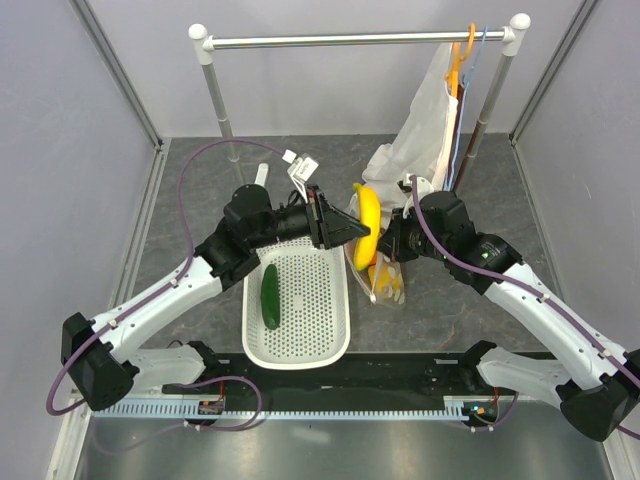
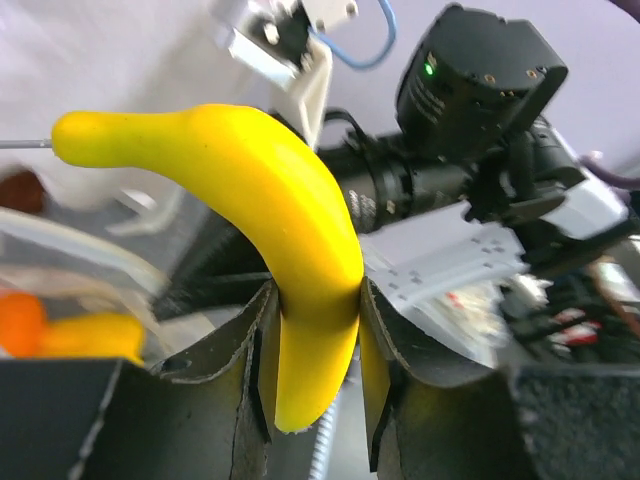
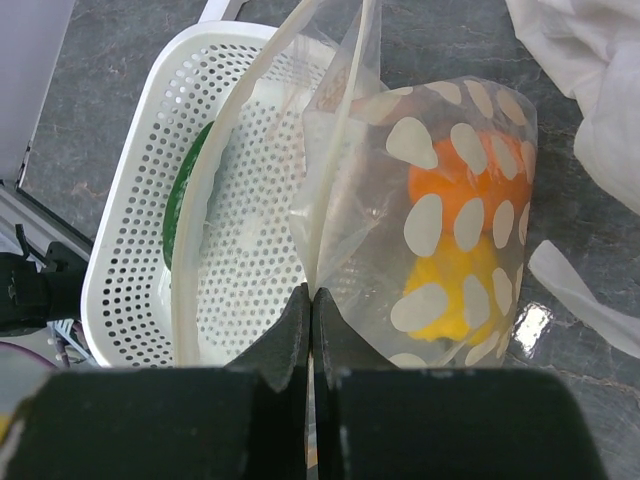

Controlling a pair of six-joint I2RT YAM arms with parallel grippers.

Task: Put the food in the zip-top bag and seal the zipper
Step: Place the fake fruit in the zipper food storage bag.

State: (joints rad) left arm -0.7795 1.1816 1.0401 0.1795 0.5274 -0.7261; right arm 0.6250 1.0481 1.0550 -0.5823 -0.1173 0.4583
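Note:
My left gripper (image 1: 352, 232) is shut on the yellow banana (image 1: 368, 224), seen close in the left wrist view (image 2: 270, 200), and holds it in the air above the dotted zip-top bag (image 1: 385, 280). My right gripper (image 3: 312, 300) is shut on the bag's top edge by the zipper strip (image 3: 335, 150) and holds the bag (image 3: 440, 220) up and open. Inside it lie the orange (image 3: 465, 175) and the yellow bell pepper (image 3: 455, 285). The dark green cucumber (image 1: 270, 296) lies in the white basket (image 1: 300, 345); it also shows in the right wrist view (image 3: 185, 200).
The perforated white basket (image 3: 130, 220) sits left of the bag. A clothes rail (image 1: 350, 40) with white cloth on hangers (image 1: 435, 95) stands at the back right. White cloth (image 3: 590, 80) lies by the bag. Grey walls close both sides.

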